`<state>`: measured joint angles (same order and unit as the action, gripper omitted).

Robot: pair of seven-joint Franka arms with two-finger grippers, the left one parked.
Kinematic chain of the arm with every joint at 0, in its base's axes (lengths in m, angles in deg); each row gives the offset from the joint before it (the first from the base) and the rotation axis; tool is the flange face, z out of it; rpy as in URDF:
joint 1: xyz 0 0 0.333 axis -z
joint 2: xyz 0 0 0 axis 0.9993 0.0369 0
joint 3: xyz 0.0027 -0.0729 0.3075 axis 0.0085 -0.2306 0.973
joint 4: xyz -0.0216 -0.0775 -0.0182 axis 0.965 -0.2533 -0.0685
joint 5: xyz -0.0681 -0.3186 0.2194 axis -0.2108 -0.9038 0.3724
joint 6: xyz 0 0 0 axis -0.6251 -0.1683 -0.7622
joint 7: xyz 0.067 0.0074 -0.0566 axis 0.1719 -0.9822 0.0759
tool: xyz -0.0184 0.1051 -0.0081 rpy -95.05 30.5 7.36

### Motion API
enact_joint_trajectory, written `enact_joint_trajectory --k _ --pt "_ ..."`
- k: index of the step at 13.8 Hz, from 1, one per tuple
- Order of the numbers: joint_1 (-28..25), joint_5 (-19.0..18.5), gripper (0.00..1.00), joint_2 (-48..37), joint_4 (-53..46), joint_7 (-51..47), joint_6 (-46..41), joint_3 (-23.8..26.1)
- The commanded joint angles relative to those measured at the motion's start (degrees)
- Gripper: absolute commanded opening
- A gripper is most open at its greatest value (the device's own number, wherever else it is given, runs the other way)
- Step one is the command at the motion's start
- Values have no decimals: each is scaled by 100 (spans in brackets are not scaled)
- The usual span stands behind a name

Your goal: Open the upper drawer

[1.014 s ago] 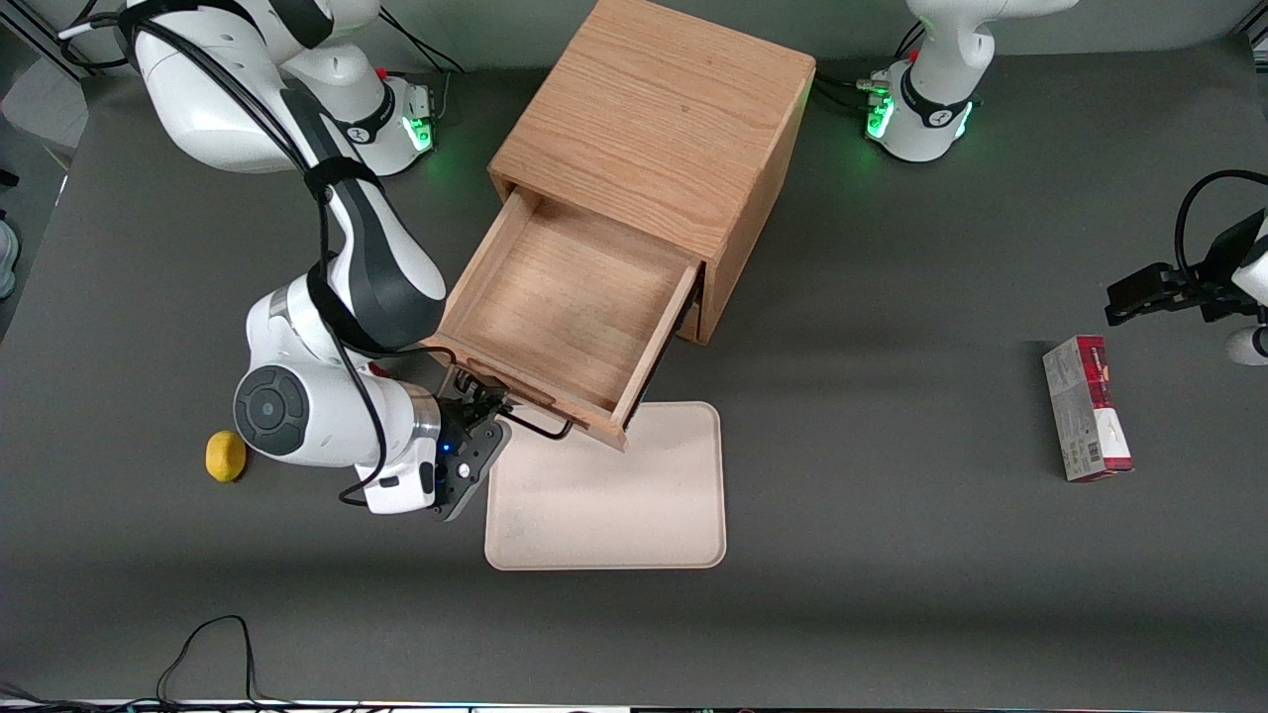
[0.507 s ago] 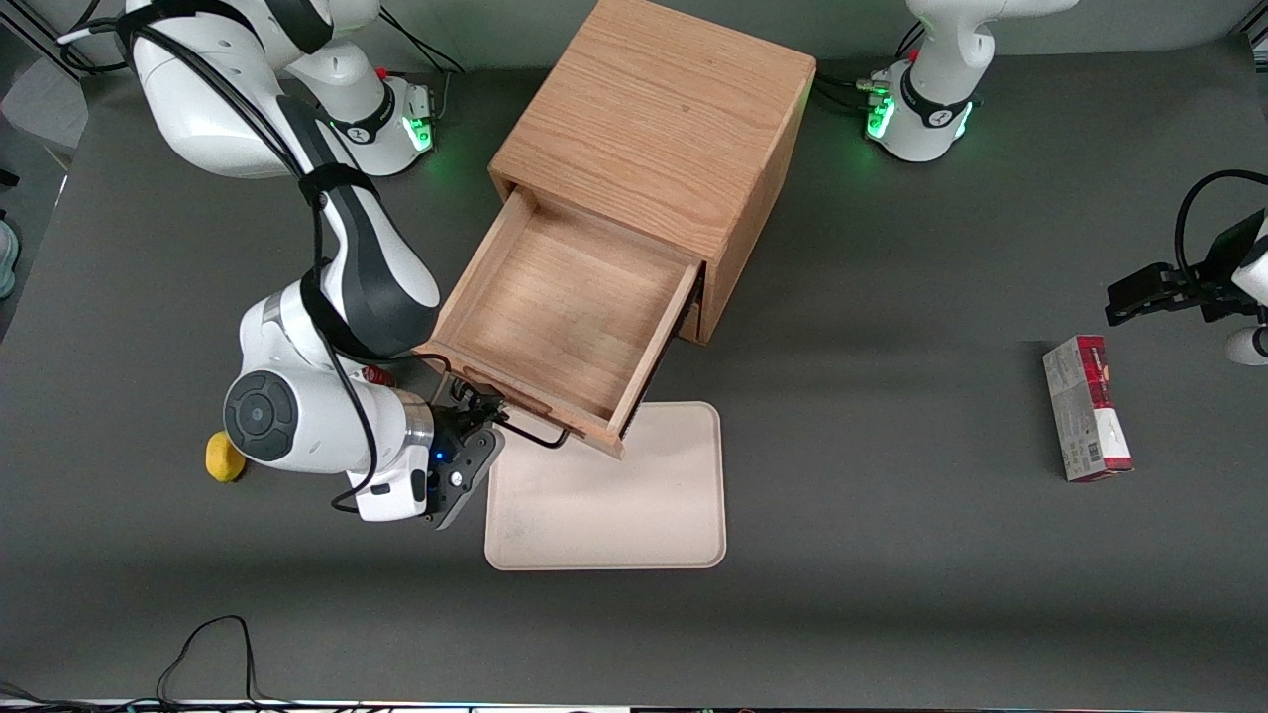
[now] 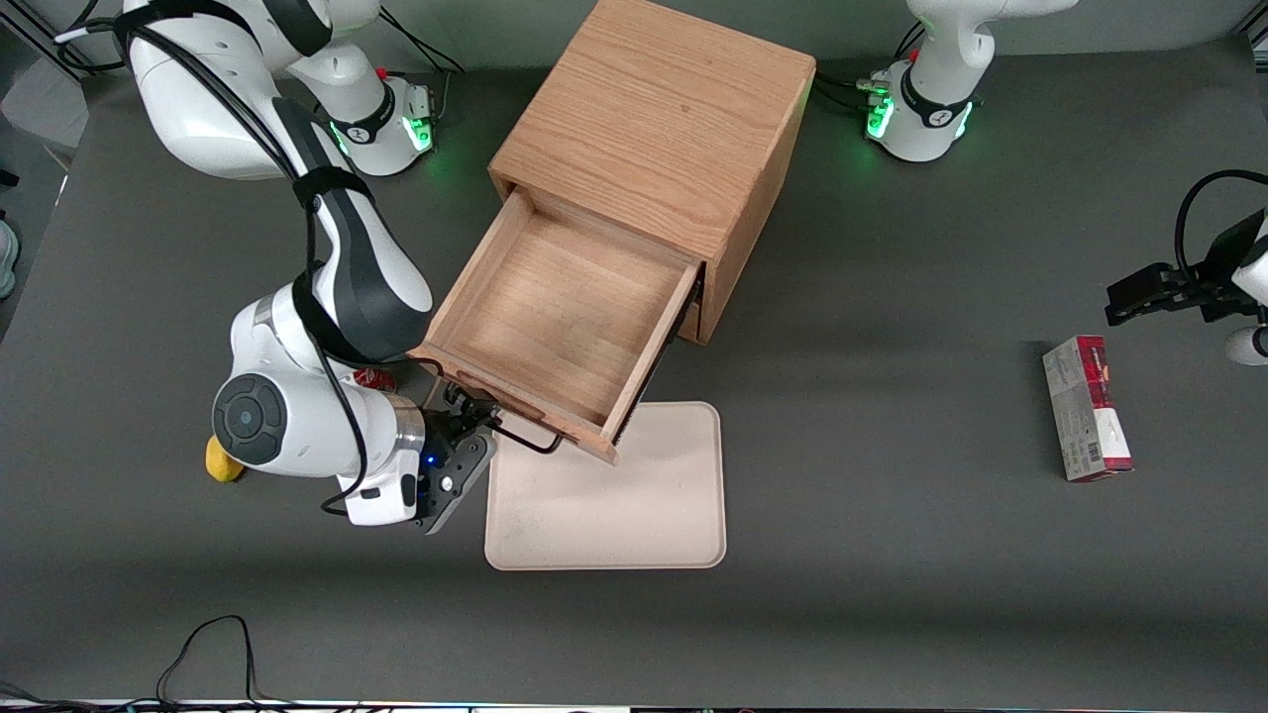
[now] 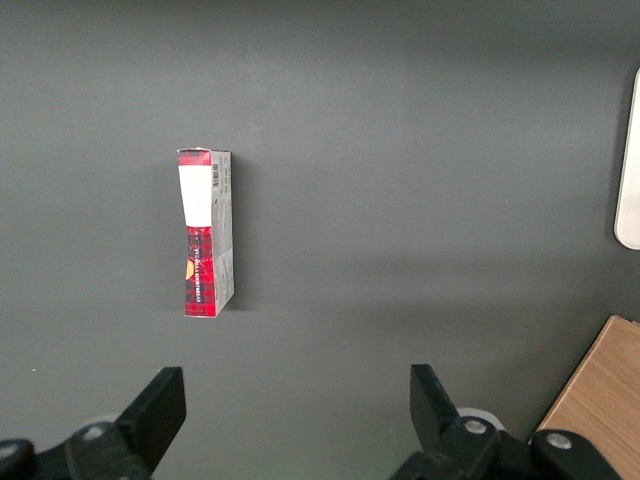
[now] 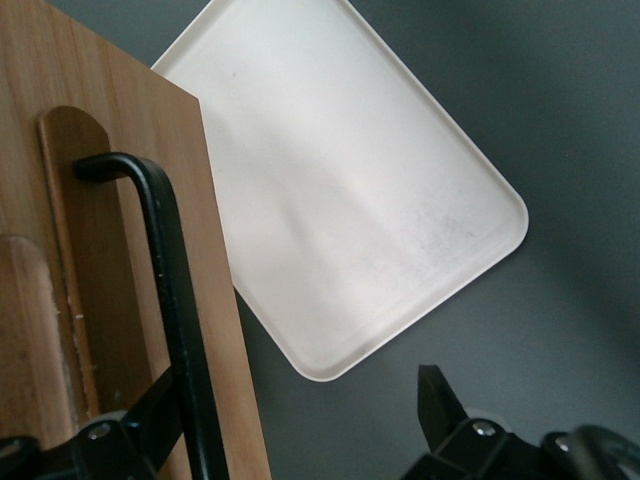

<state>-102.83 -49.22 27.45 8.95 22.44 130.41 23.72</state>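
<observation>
Front view: upper drawer [image 3: 560, 322] stands pulled well out of the oak cabinet [image 3: 659, 129], its inside bare wood. Its front corner overhangs the cream tray [image 3: 634, 505] on the grey tabletop [image 3: 892, 515]. The tool [image 3: 485, 421] is at the working-arm end of the drawer's black wire handle [image 3: 530, 443]. A yellow object [image 3: 220, 465] is partly hidden by the arm. A red and white box [image 3: 1085, 408] lies toward the parked arm's end.

Right wrist view: the handle [image 5: 170, 300] runs between the tool's two fingers [image 5: 450, 410]. The fingers stand well apart, spread wide and clamping nothing; one sits beside the bar. The tray [image 5: 340, 190] lies below the drawer front [image 5: 90, 250].

Left wrist view: the box [image 4: 205, 232] lies flat on the tabletop; a tray edge [image 4: 628, 170] and a cabinet corner [image 4: 600, 400] show.
</observation>
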Motion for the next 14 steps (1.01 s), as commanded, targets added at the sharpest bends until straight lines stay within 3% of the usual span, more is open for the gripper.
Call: enact_joint_trajectory --k 1,5,9,12,14 --pt "27 -38 100 -9 -266 53 -164 -22" --pt "44 -38 100 -369 -275 9 -471 -57" --pt "124 -64 100 -922 -223 -701 -981 -250" --pt "115 -362 100 -1571 452 -834 -1298 -364" --pt "97 -363 100 -1950 892 -870 -1307 -715"
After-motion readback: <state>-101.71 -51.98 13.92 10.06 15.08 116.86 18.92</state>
